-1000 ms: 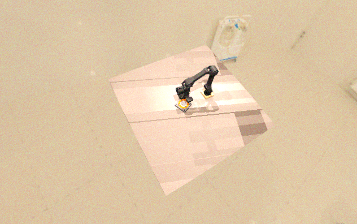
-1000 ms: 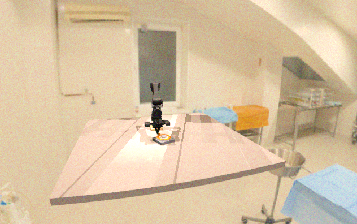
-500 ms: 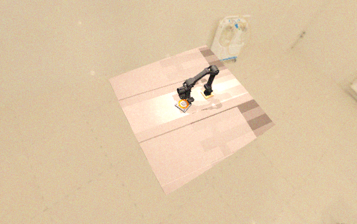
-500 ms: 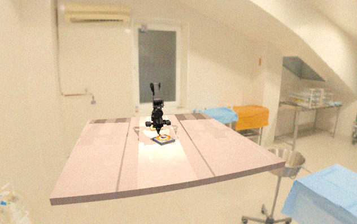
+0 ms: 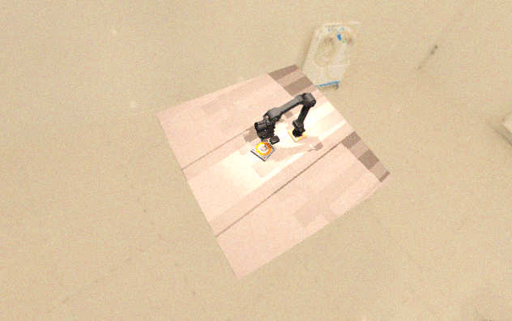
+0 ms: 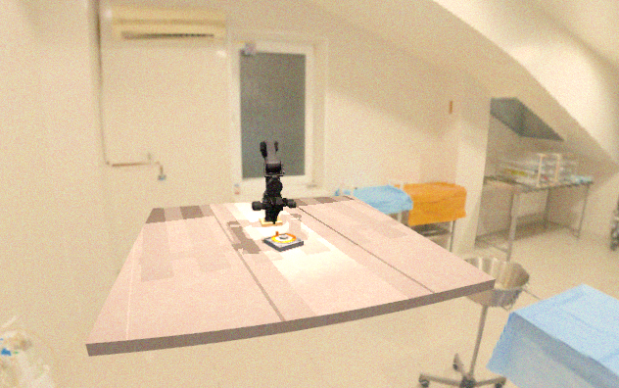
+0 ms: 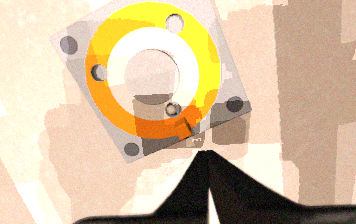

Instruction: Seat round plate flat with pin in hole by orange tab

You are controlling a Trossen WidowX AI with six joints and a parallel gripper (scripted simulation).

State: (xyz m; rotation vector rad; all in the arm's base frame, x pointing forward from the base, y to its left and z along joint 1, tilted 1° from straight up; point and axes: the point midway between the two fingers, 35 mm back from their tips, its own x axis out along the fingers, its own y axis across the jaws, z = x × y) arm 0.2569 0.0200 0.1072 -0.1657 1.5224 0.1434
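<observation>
The round plate (image 5: pixel 258 150) (image 6: pixel 275 239) (image 7: pixel 117 117), orange and yellow with a white inner ring, sits around the post (image 7: pixel 151 75) on the grey square base (image 6: pixel 281 247) (image 7: pixel 227 90). It looks flat, with no clear tilt. The orange tab (image 6: pixel 276 233) (image 7: pixel 187 127) stands at its lower right in the wrist view. In the hole (image 7: pixel 173 109) next to the tab, a small round pin top shows. My gripper (image 6: pixel 274 223) (image 7: pixel 205 157) is shut and empty, its tips beyond the base's edge near the tab and apart from the plate. In the top view the tips are hidden.
The base has dark round corner holes (image 7: pixel 68 45) (image 7: pixel 131 149). My arm stands on a yellowish mount (image 5: pixel 297 138) farther back on the wooden table (image 5: pixel 243 227) (image 6: pixel 196 294). Patchy shadows and bright light fall across the table and the base.
</observation>
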